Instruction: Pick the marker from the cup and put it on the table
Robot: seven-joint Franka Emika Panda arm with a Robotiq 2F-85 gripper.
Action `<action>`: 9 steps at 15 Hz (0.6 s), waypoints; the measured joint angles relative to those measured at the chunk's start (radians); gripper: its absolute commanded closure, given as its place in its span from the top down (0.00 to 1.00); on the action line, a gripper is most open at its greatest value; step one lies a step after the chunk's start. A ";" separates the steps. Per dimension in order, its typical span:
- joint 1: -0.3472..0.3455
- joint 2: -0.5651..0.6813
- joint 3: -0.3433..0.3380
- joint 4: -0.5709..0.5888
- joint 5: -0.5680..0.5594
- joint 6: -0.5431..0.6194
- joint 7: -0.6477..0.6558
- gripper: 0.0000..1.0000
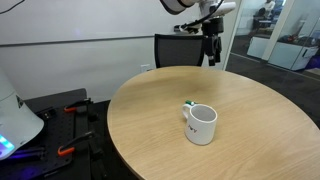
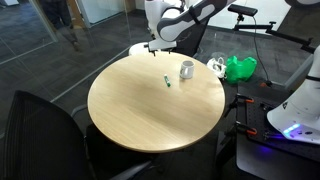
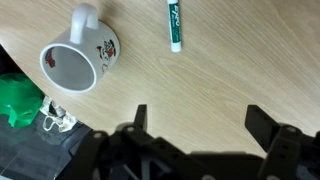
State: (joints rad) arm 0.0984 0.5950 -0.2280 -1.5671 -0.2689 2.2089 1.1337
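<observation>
Wrist view, looking down on a light wood table (image 3: pixel 230 75). Left of the cup, past the table's edge, lies something bright green (image 3: pixel 14 100), with a loop of white cord (image 3: pixel 55 120) beside it. The cup (image 3: pixel 80 55), a white mug, stands on the table. Its handle points to the top of the view and it has a small dark picture on its side. Right of the cup, near it but not touching, the marker (image 3: pixel 175 25) lies flat on the table. It is a slim white stick with green print.

The tool (image 3: pixel 200 120) shows at the bottom edge, below the cup in the view. Its two dark fingers (image 3: pixel 262 125) are spread wide with only bare table between them, gripping nothing.

In an exterior view, the cup (image 1: pixel 202 125) stands upright on the round table (image 1: pixel 260 140). The marker (image 1: pixel 188 102) shows a green end just behind the cup. The tool (image 1: pixel 211 52) hangs high over the table's far rim, well apart from the cup.

In an exterior view, a dark chair (image 2: pixel 40 120) stands far left of the cup, in front of the table (image 2: pixel 130 120). The marker (image 2: pixel 167 80) lies just left of the cup (image 2: pixel 187 69). The green thing (image 2: pixel 240 68) sits right of the cup, off the table.
</observation>
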 measured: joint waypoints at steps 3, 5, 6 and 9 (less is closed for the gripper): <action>0.004 -0.052 0.000 -0.065 -0.004 0.048 0.000 1.00; 0.006 -0.090 0.000 -0.114 -0.015 0.089 0.002 1.00; 0.009 -0.112 0.000 -0.143 -0.033 0.114 0.014 1.00; 0.024 -0.192 -0.003 -0.243 -0.118 0.200 0.090 1.00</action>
State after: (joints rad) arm 0.1222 0.4033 -0.2309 -1.8098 -0.3866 2.4092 1.2234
